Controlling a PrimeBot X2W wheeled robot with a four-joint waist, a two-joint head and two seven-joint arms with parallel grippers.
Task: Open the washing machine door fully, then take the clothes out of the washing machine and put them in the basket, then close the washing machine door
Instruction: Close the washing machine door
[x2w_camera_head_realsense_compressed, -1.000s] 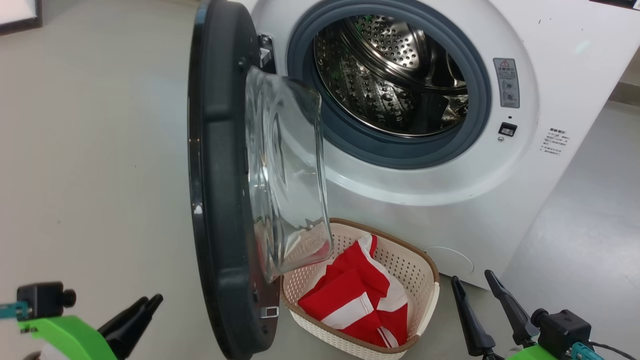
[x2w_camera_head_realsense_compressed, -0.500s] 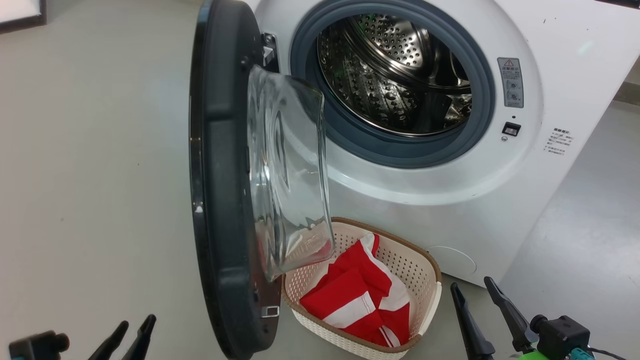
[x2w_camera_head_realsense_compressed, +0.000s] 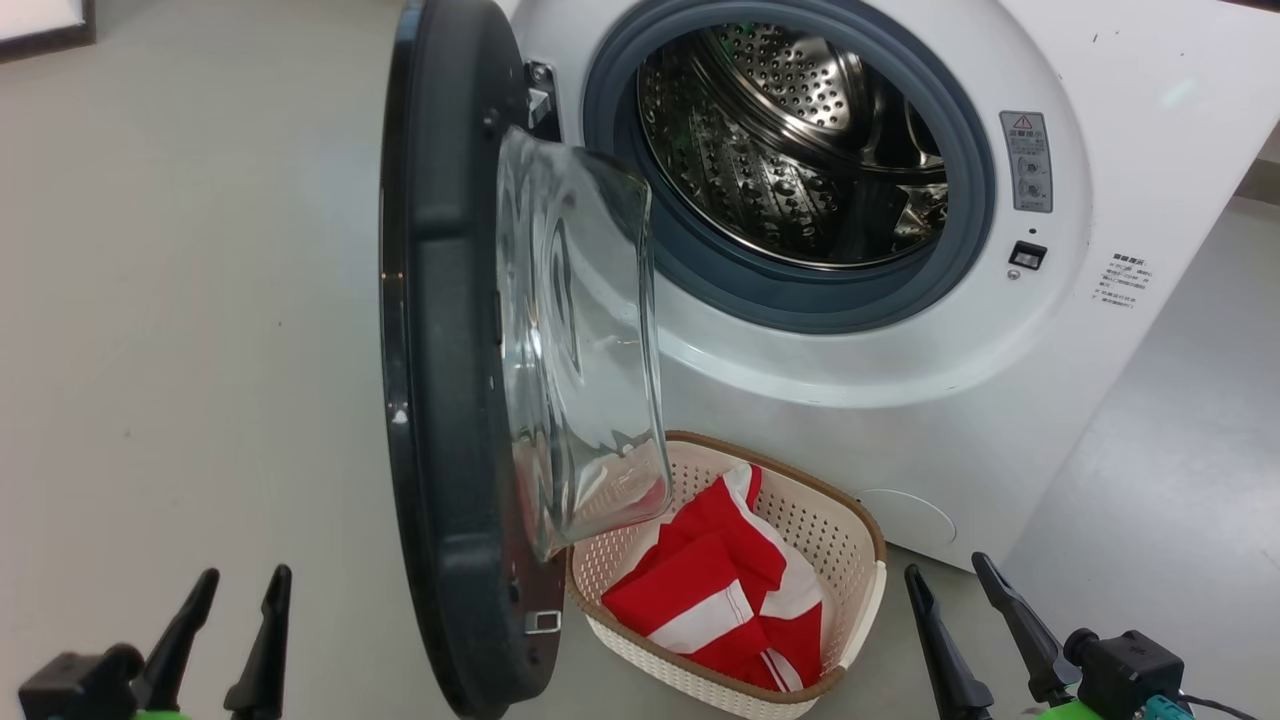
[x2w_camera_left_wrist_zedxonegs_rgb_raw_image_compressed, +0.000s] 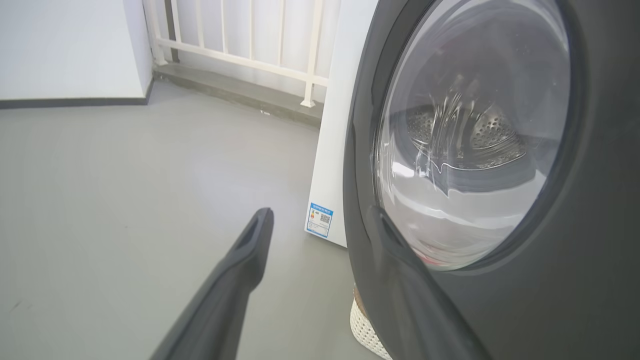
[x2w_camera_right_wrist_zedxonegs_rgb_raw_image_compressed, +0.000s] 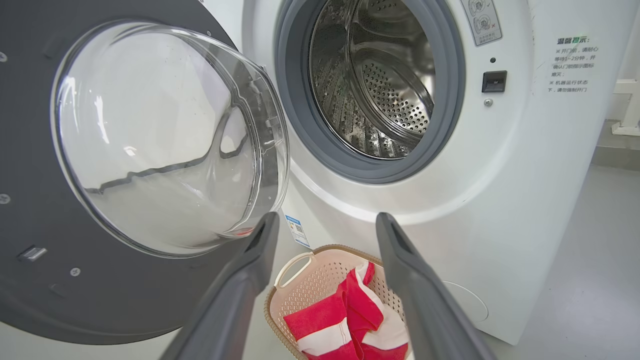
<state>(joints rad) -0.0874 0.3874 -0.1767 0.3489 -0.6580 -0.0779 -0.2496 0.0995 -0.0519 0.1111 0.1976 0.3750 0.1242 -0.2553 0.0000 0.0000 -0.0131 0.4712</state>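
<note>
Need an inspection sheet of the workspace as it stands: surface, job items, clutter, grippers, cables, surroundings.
Surface: grey floor, smooth.
Job's things: washing machine door swung wide open; washing machine drum shows no fabric; clothes lie in the basket on the floor in front of the machine.
Clutter: nothing seen.
Grippers: left gripper open, holding nothing, left of the door; right gripper open, holding nothing, right of the basket.
Cables: thin dark cable at the right wrist.
Surroundings: white railing and white wall beyond the door.
</note>
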